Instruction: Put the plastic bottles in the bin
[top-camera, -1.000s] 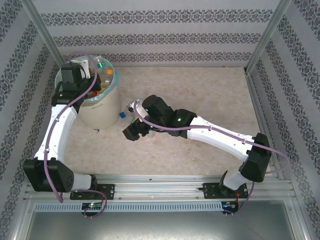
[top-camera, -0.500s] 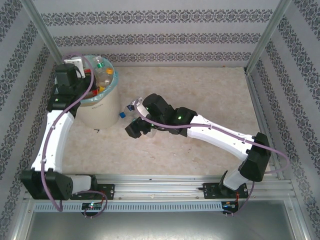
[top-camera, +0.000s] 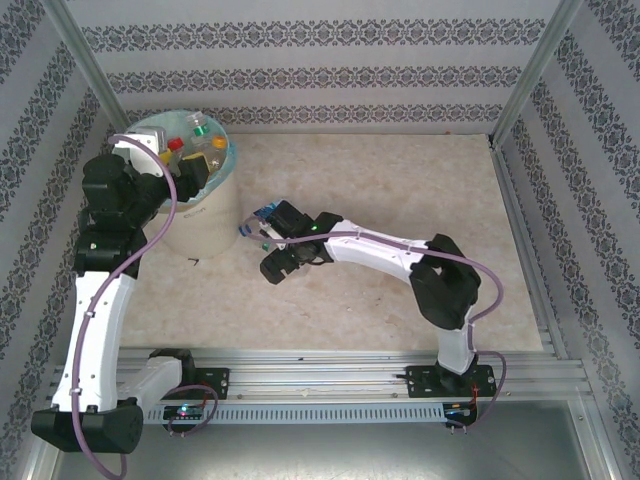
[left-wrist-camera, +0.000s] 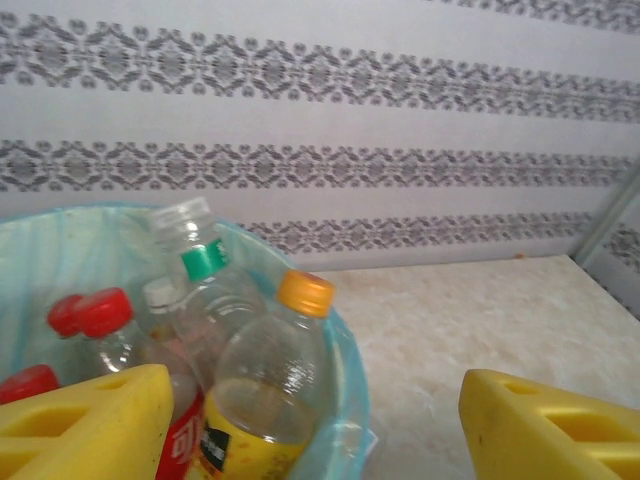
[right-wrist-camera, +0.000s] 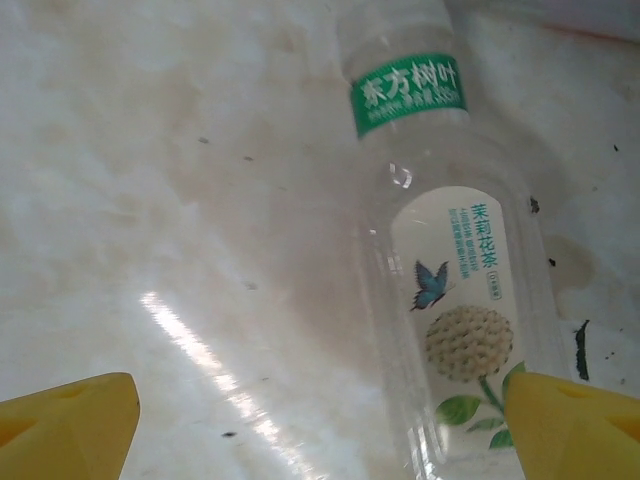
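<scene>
Both wide open, empty: L gripper (left-wrist-camera: 315, 430), R gripper (right-wrist-camera: 320, 430).

Left arm (top-camera: 95, 320): white link shells, black joint housings.
Right arm (top-camera: 380, 255): same white and black, small green light (top-camera: 313, 227).
Cables (top-camera: 174, 200): mauve, running along each arm.
Gripper fingers (left-wrist-camera: 90, 420): yellow plastic.

The bin (top-camera: 200, 228) stands at the far left of the bench (top-camera: 400, 180), with bottles (left-wrist-camera: 265, 390) piled inside. Another bottle (right-wrist-camera: 450, 300) lies on the bench just right of the bin.
</scene>
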